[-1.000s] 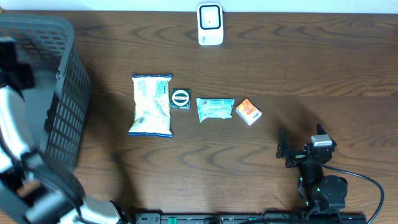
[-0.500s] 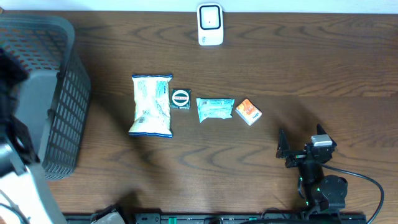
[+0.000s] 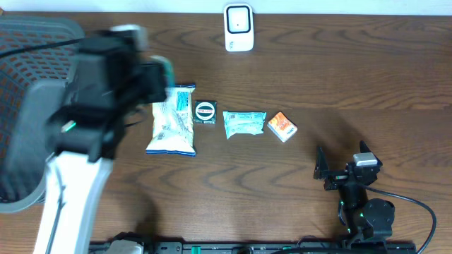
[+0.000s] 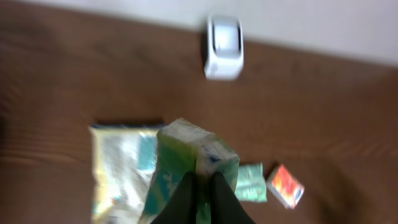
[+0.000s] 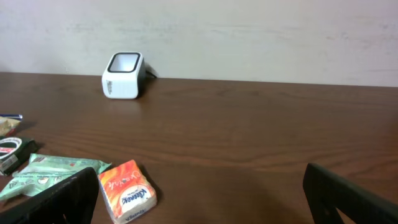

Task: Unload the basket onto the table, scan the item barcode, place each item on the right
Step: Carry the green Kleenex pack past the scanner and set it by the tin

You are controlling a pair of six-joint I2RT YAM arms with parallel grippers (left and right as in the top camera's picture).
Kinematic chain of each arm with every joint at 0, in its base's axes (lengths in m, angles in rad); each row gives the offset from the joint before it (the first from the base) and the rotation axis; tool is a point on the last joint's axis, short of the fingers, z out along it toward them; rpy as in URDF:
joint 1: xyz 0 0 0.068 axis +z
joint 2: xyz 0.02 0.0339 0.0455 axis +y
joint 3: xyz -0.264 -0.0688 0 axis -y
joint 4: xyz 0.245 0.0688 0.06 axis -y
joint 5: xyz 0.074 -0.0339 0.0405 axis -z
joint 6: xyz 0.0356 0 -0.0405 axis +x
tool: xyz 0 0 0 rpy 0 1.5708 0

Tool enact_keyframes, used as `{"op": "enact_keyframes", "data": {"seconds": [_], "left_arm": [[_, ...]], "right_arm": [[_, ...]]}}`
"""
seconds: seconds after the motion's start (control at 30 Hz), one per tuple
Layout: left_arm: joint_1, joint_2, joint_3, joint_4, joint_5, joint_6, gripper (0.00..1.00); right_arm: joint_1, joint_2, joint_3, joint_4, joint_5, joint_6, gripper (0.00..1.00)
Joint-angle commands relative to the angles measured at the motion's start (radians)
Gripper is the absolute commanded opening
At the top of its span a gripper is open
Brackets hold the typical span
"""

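Green packet (image 4: pixel 196 155) pinched tight in my left gripper (image 4: pixel 202 182), hanging above the table (image 3: pixel 339 77).

On the wrist cam it's over the white snack bag (image 4: pixel 118 168), and the scanner (image 4: pixel 224 46) is further out at the far edge, well apart. A small green pack (image 4: pixel 252 190) and an orange tissue pack (image 4: pixel 285 185) lie off to one side. My right gripper (image 3: pixel 342 161) is spread wide with nothing in it, near the front edge.
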Motion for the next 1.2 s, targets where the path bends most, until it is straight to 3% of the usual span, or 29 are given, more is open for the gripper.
{"op": "enact_keyframes", "data": {"seconds": [0.0,0.4,0.67,0.77,0.87,1.0,1.17], "left_arm": [[-0.112,0.134,0.008,0.018,-0.114,-0.094,0.07],[-0.290,0.503,0.008,0.341,-0.137,-0.163,0.08],[-0.301,0.535,0.008,0.361,-0.137,-0.162,0.08],[-0.301,0.504,0.008,0.352,-0.136,-0.159,0.17],[-0.295,0.455,0.008,0.321,-0.136,-0.159,0.53],[-0.251,0.360,0.008,0.211,-0.136,-0.142,0.81],[-0.143,0.256,0.008,0.089,-0.135,-0.124,0.90]], "right_arm": [[0.008,-0.004,-0.001,-0.003,-0.004,-0.004,0.99],[0.008,-0.004,-0.001,-0.003,-0.004,-0.004,0.99],[0.008,-0.004,-0.001,-0.003,-0.004,-0.004,0.99],[0.008,-0.004,-0.001,-0.003,-0.004,-0.004,0.99],[0.008,-0.004,-0.001,-0.003,-0.004,-0.004,0.99],[0.008,-0.004,-0.001,-0.003,-0.004,-0.004,0.99],[0.008,-0.004,-0.001,-0.003,-0.004,-0.004,0.99]]}}
